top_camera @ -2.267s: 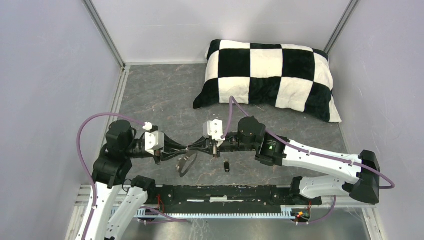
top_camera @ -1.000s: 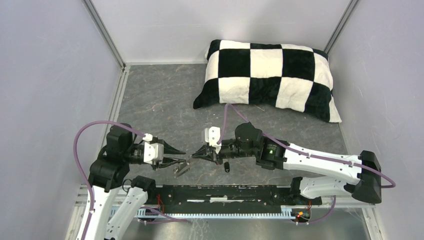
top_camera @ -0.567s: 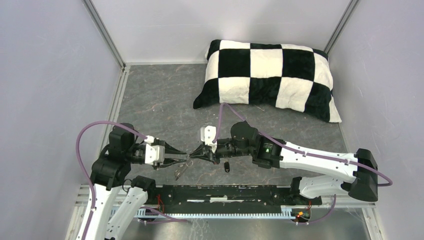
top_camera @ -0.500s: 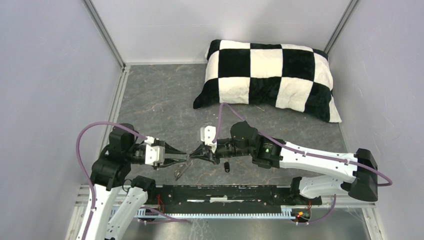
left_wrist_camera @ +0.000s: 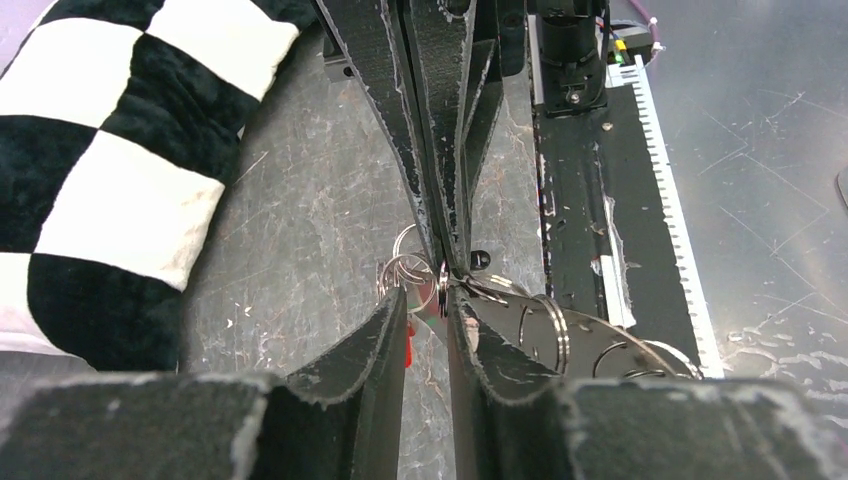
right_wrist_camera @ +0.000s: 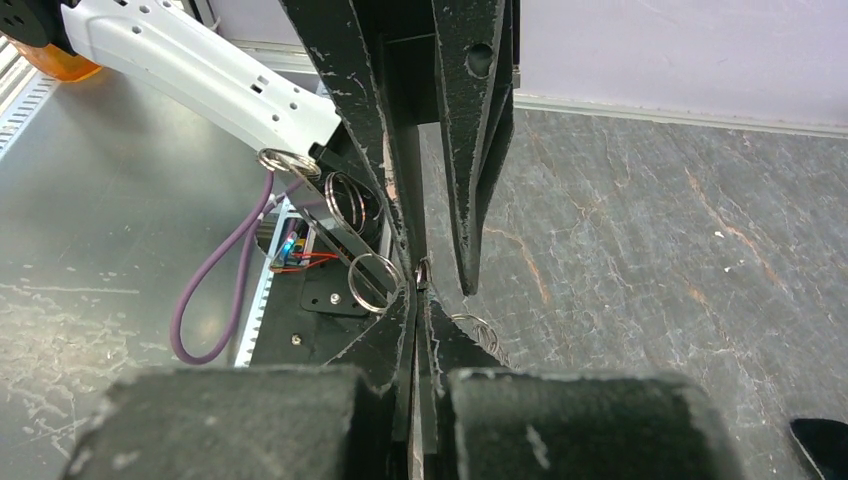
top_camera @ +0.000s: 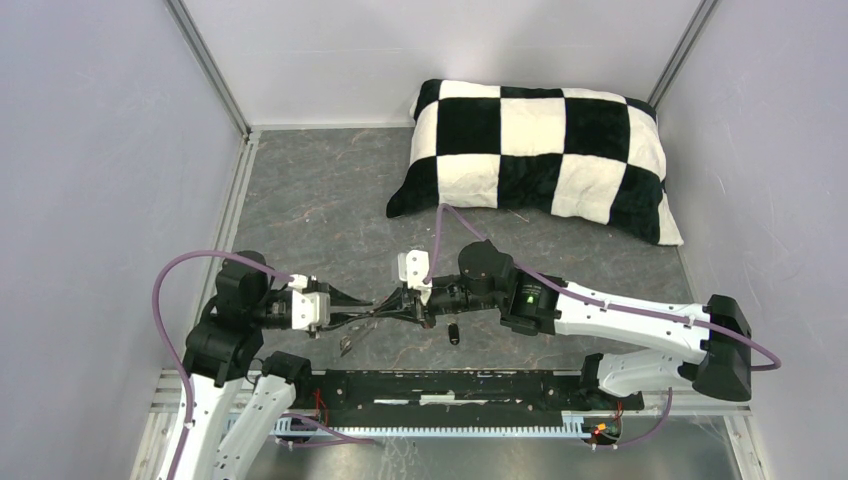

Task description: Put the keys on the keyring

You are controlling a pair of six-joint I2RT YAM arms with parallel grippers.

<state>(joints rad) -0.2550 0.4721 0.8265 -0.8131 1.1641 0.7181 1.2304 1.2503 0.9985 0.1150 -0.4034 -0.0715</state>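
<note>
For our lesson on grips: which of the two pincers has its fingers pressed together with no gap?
The right pincer: its fingers meet at the tips. The left pincer has its fingers standing apart, not yet gripping the keyring.

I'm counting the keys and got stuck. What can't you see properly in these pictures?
Red tag: left wrist view, mostly behind the left pincer's finger.
Black tag: top view, too small to show its key.
Keyring: left wrist view, partly behind that finger; no slot shows.
What the shut right pincer pinches: too small, right wrist view.
Whether the left pincer grips anything: unclear in the top view.
</note>
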